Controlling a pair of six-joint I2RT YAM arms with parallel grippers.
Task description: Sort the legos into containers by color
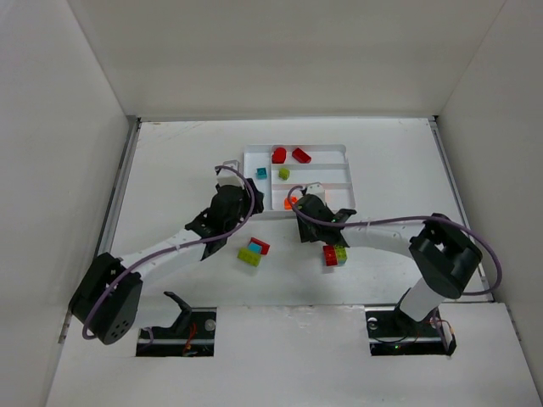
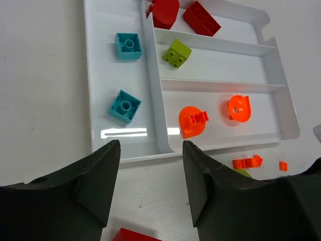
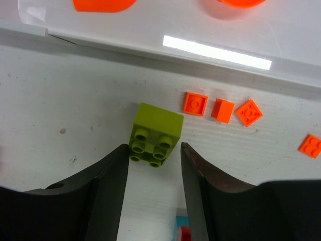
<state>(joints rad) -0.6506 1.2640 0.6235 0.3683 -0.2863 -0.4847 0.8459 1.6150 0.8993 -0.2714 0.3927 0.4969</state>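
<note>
The white tray [image 2: 220,143] lies on the bench [image 2: 40,75], and I take it as my landmark. Its short section on the left holds two teal bricks [image 2: 128,46]. The far long section holds two red bricks [image 2: 201,18], the middle one holds one green brick [image 2: 176,53], and the nearest one holds two round orange pieces [image 2: 192,121].

The left fingers [image 2: 100,181] hang over the near edge of the tray. They are spread, and nothing is between them.

The right fingers [image 3: 108,191] are low over the bench, just beside the near wall of the tray. A second green brick [image 3: 156,133] lies there with its studs facing sideways, and one finger stands on each side of it. I cannot tell if they already press it.

To the right of this brick, also just outside the tray, lie four tiny orange pieces [image 3: 223,110].

Farther from the tray, toward the arm bases, I see a green, teal and red group [image 1: 253,252] and a red, green and teal group [image 1: 335,254] on the bench.
</note>
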